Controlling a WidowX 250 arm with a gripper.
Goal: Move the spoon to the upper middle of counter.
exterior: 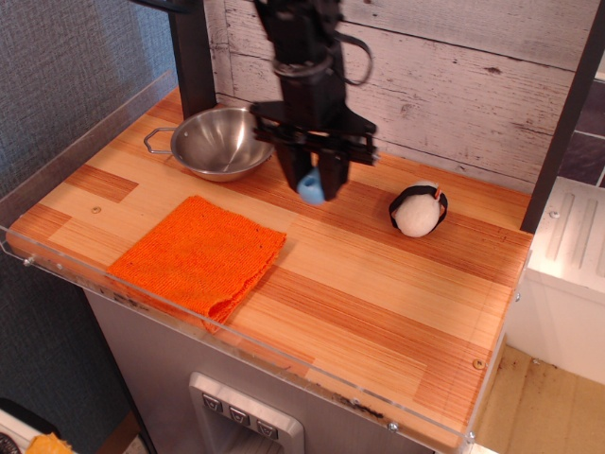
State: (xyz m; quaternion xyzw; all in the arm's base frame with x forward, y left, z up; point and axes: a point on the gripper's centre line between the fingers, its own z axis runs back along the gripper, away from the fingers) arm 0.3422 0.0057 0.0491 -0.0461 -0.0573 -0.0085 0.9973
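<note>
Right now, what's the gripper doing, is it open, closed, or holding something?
Gripper: closed on the spoon, its light-blue handle showing between the fingers, above the back middle of the counter.
</note>
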